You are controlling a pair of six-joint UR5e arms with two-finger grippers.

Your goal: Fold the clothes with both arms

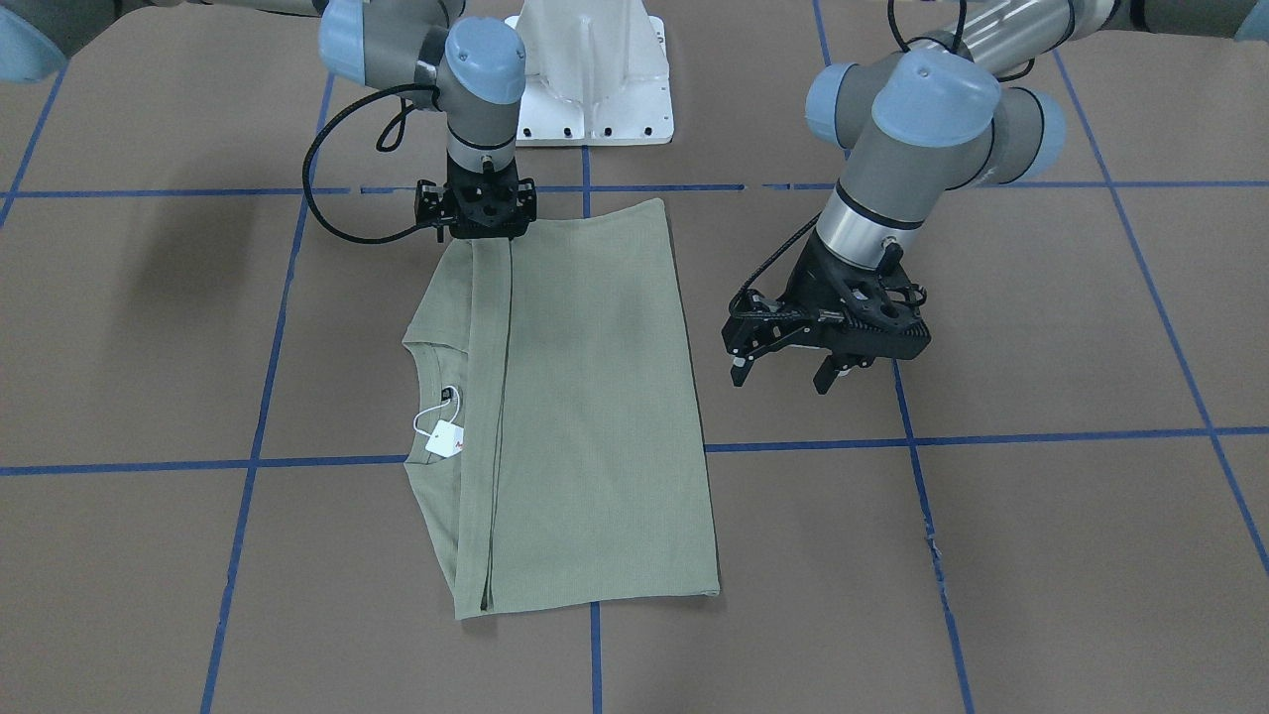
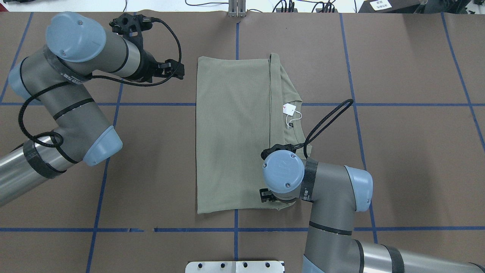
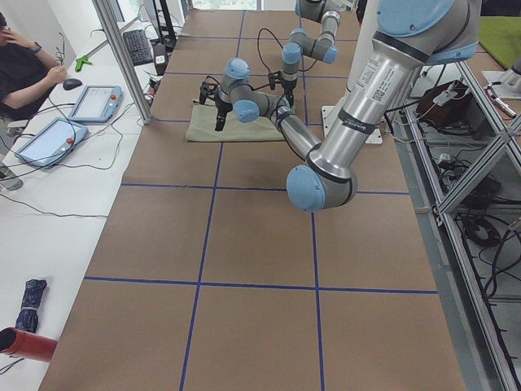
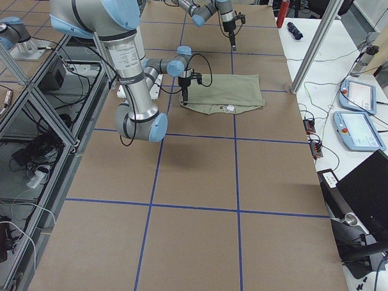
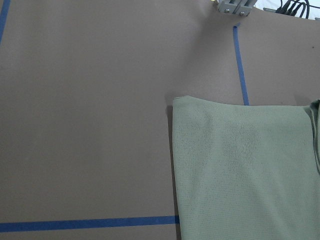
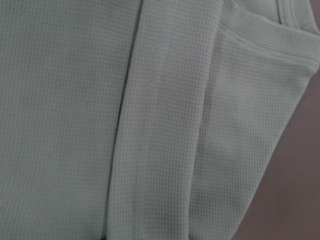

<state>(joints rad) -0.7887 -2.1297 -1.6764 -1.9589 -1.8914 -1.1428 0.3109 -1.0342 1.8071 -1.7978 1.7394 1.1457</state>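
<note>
Right gripper (image 1: 483,230) planted on shirt (image 1: 595,397) at its edge nearest robot-side table (image 1: 1041,555) edge; jaws open, gripping nothing; probably pinning fold. Left gripper (image 1: 783,375) spread, empty, hovering beside mid-table shirt's opposite side.

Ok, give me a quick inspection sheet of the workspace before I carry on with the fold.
Surface: brown table with a blue tape grid.
Job's things: green shirt lying folded into a rectangle; hang tag showing at the collar.
Clutter: nothing seen.
Grippers: left tool open, beside the shirt and off it; right tool down at the shirt's robot-side edge, also open.
Cables: black loop at the right wrist, arching beside the collar; another black cable at the left wrist.
Surroundings: white pedestal; a person at the side desk with control pendants.
</note>
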